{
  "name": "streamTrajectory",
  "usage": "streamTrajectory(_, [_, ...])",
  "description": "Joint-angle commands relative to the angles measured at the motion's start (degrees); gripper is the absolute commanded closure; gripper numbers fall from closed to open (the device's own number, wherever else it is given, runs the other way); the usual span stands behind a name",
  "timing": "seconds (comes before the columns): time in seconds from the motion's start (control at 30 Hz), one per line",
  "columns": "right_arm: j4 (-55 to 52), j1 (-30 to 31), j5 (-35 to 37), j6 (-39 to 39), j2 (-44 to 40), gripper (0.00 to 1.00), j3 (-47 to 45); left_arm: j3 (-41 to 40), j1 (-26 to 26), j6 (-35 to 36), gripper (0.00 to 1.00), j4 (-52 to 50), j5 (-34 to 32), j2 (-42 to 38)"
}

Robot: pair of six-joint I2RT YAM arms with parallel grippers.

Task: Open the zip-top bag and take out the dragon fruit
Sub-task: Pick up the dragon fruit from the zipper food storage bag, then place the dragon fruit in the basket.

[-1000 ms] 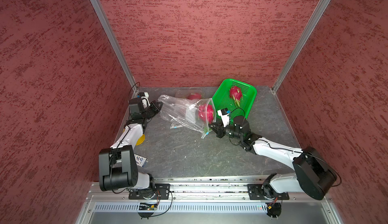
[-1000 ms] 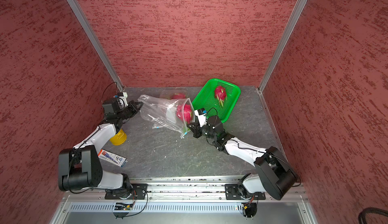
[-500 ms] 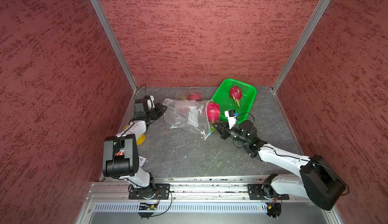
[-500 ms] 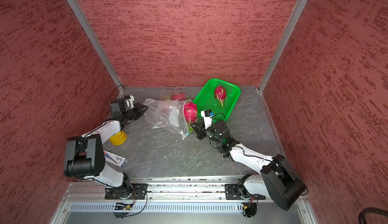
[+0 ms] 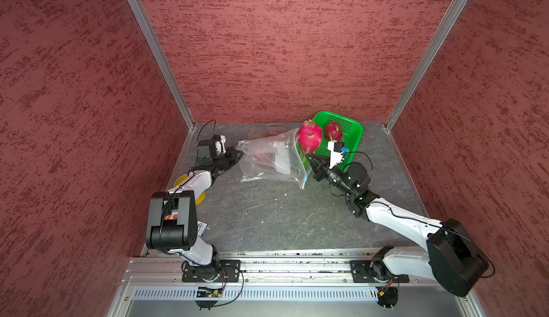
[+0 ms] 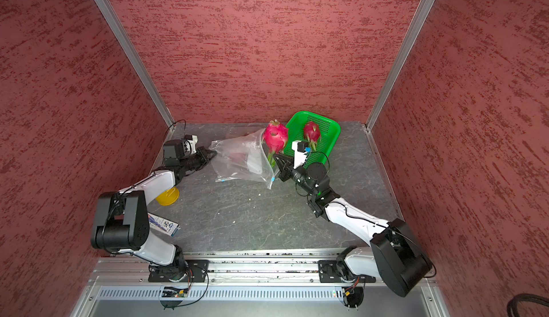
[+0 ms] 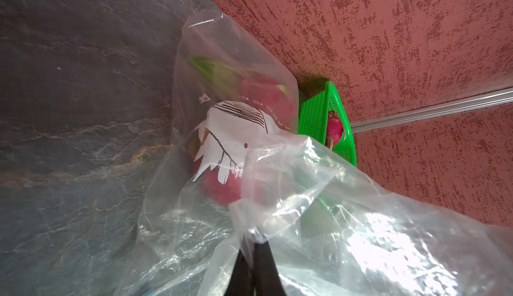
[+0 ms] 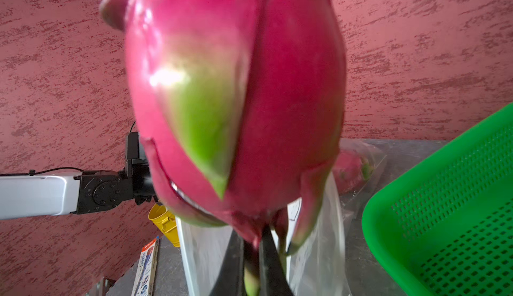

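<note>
1. The right gripper [image 5: 311, 158] pinched a green scale of a fruit [image 5: 309, 134], held up just beside the basket [image 5: 358, 128].
2. The left gripper [image 5: 237, 153] was clamped on the bag [image 5: 273, 161], at its end away from the basket.
3. A second fruit [image 5: 334, 131] lay in the basket, and a third fruit [image 7: 222, 189] sat in the bag.
4. The basket stood on a grey, veined table [image 5: 282, 211], with mottled red walls [image 5: 282, 48] behind it.

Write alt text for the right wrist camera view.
A magenta dragon fruit with green-tipped scales fills the frame, pinched by a scale at its base in the shut right tool. Behind it are the clear zip-top bag, a green basket and a yellow cup, against a red textured wall.
</note>
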Motion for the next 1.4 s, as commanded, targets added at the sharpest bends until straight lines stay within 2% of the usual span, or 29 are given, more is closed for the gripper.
streamTrajectory(0.0, [5.24, -0.82, 2.71, -1.26, -1.49, 1.00, 1.56, -0.86, 0.33, 1.10, 1.00, 0.22, 0.81, 0.83])
streamTrajectory(0.27, [2.74, -3.63, 4.21, -2.26, -0.03, 1.00, 5.72, -2.36, 0.50, 1.24, 1.00, 0.19, 1.80, 0.66])
streamTrajectory(0.53, [-5.77, -9.95, 2.95, -3.19, 4.81, 1.00, 11.60, -6.18, 1.56, 3.39, 1.00, -2.96, 1.54, -4.88])
streamTrajectory(0.9, [-10.50, -14.49, 0.70, -1.37, 21.32, 1.00, 19.76, -7.90, 1.56, 3.12, 1.00, -4.82, 1.72, -11.96])
streamTrajectory(1.17, [-10.98, -16.95, 3.00, 2.42, 34.72, 1.00, 26.86, -8.64, 1.62, 4.35, 1.00, -5.90, 0.69, -13.67])
streamTrajectory(1.37, [-10.61, -17.53, 5.06, 4.24, 40.35, 1.00, 30.04, -8.56, 1.72, 4.36, 1.00, -5.70, 0.64, -13.64])
